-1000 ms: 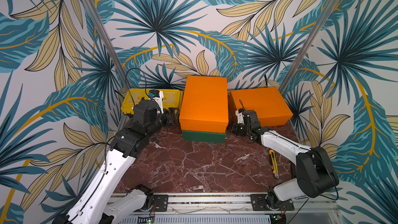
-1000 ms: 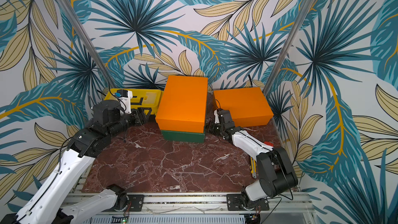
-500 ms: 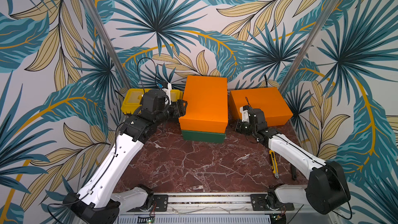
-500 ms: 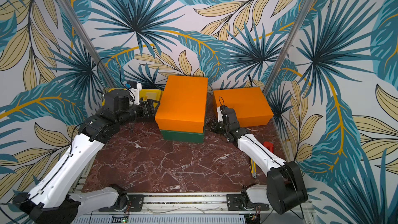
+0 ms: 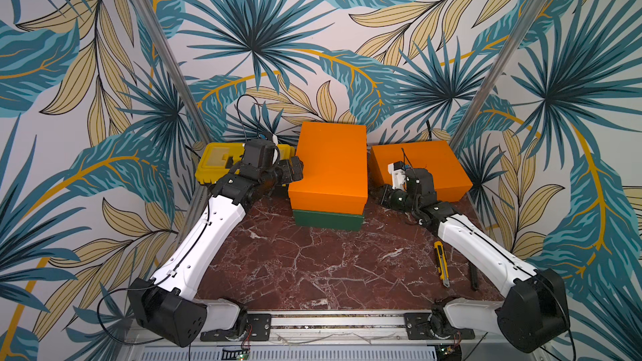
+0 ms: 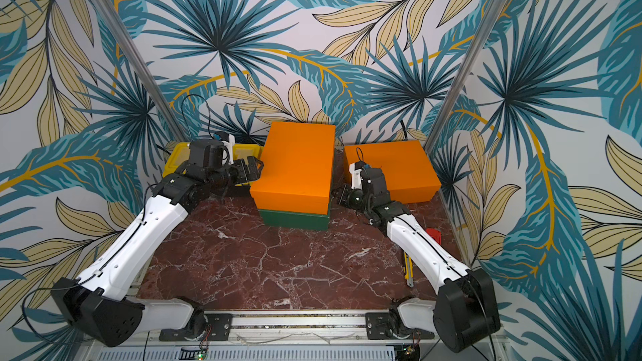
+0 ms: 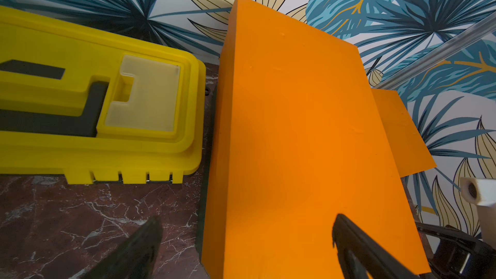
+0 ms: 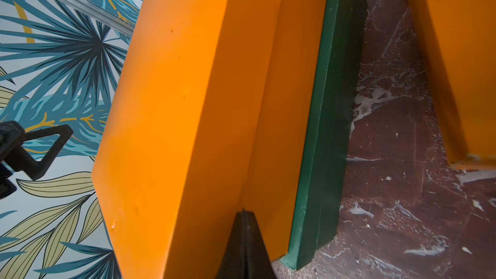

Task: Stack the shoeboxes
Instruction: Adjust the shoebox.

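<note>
Looks to us like a job for the right arm (image 5: 486, 248): the loose orange shoebox (image 5: 443, 158) sits long-side-crossways on the bench (image 5: 312, 265) just beside our right claw (image 5: 383, 198) (closed on nothing), while our left claw (image 5: 293, 173), spread wide, is off on the other side of the orange-on-green stack (image 5: 330, 168).

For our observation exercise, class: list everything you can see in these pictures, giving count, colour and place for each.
green shoebox: 1, dark green, centre of the table, bottom of the stack
upper orange shoebox: 1, bright orange, on the green shoebox
other orange shoebox: 1, bright orange, on the table, back right
toolbox: 1, yellow and black, back left
utility knife: 1, yellow and black, front right
red object: 1, right edge, partly hidden
table: 1, dark red marble
left gripper: 1, black, open, at stack's left
right gripper: 1, black, shut, at stack's right
</note>
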You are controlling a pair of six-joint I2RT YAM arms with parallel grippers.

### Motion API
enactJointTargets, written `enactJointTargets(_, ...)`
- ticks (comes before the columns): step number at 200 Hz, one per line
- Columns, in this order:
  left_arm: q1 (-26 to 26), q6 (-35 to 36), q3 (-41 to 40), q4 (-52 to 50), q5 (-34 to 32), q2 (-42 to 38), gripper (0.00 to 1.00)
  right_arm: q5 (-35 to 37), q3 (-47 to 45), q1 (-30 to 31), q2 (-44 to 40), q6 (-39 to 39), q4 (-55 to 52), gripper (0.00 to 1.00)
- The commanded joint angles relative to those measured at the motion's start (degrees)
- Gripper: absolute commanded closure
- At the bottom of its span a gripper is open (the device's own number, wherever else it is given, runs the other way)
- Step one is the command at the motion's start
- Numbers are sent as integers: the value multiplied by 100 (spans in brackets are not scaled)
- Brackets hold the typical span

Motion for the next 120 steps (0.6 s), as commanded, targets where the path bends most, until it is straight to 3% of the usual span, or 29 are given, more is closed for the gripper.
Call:
enactJointTargets(1, 70, -139, -175, 607, 554, 20, 0, -10, 100, -9, -55, 25, -142, 100)
enactJointTargets(49, 28, -456, -85, 849, 1267, 513, 1, -45, 138, -5, 19, 103, -59, 100)
enactJointTargets(120, -149, -434, 62, 848, 1229, 781, 0, -204, 62, 37, -13, 263, 57, 100)
